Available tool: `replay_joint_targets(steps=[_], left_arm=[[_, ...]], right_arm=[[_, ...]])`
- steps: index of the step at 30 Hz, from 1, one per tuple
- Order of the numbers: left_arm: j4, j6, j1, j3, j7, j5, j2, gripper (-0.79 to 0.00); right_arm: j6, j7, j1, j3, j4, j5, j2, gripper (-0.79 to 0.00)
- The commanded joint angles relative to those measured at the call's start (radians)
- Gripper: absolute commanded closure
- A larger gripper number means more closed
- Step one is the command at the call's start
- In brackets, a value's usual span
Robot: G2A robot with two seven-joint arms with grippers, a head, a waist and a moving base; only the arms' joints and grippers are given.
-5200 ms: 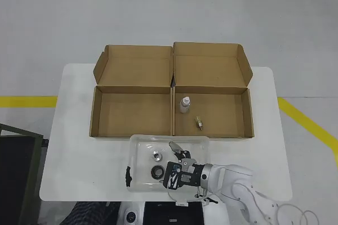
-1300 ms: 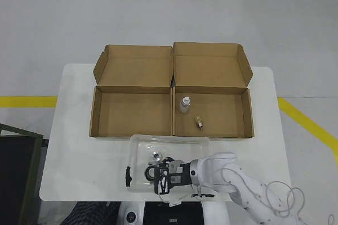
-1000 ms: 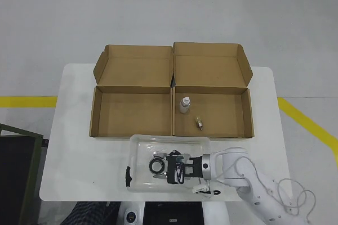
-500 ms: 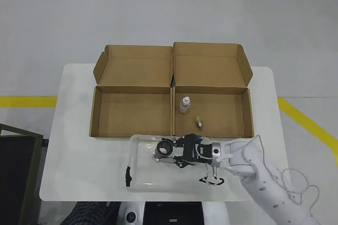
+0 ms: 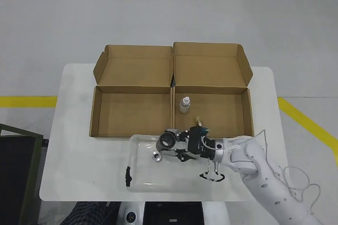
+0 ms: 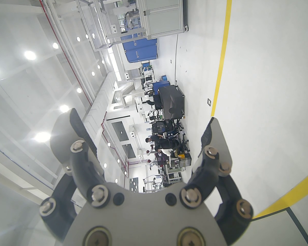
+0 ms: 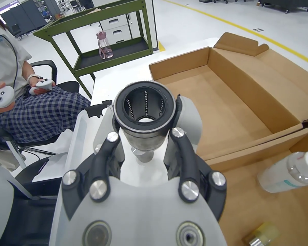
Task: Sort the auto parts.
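My right gripper (image 5: 173,140) is shut on a cylindrical metal bearing (image 5: 169,139) with a black end ring, held above the far edge of the clear plastic tray (image 5: 174,177). In the right wrist view the bearing (image 7: 144,115) sits between the fingers (image 7: 187,119), its bore facing the camera. A small silver part (image 5: 157,156) lies in the tray below it. The left cardboard box (image 5: 132,112) is empty. In the right box (image 5: 236,115) lie a white bottle (image 5: 184,104) and a small brass part (image 5: 199,120). My left gripper (image 6: 143,126) is open, off the table and holding nothing.
Both boxes have raised lids at the back. A black scrap (image 5: 127,176) lies by the tray's left edge. A green shelf cart (image 7: 105,39) stands beyond the table's left side.
My right gripper closed on the bearing at the front of the tray, lifted it and carried it to the tray's far edge, towards the boxes.
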Motion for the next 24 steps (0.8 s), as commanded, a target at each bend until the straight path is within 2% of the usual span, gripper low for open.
replay_joint_targets(steps=[1, 11, 19, 24], left_arm=[[0.000, 0.000, 0.000, 0.000, 0.000, 0.000, 0.000, -0.785], [0.000, 0.000, 0.000, 0.000, 0.000, 0.000, 0.000, -0.785], [0.000, 0.000, 0.000, 0.000, 0.000, 0.000, 0.000, -0.785], [0.000, 0.000, 0.000, 0.000, 0.000, 0.000, 0.000, -0.785]], right_arm=[[0.016, 0.003, 0.008, 0.000, 0.000, 0.001, -0.001, 0.000], [0.167, 0.067, 0.090, -0.057, -0.008, -0.048, -0.024, 0.000], [0.296, 0.125, 0.204, -0.151, 0.080, -0.077, -0.062, 0.000], [0.337, 0.140, 0.259, -0.196, 0.159, -0.065, -0.086, 0.000]])
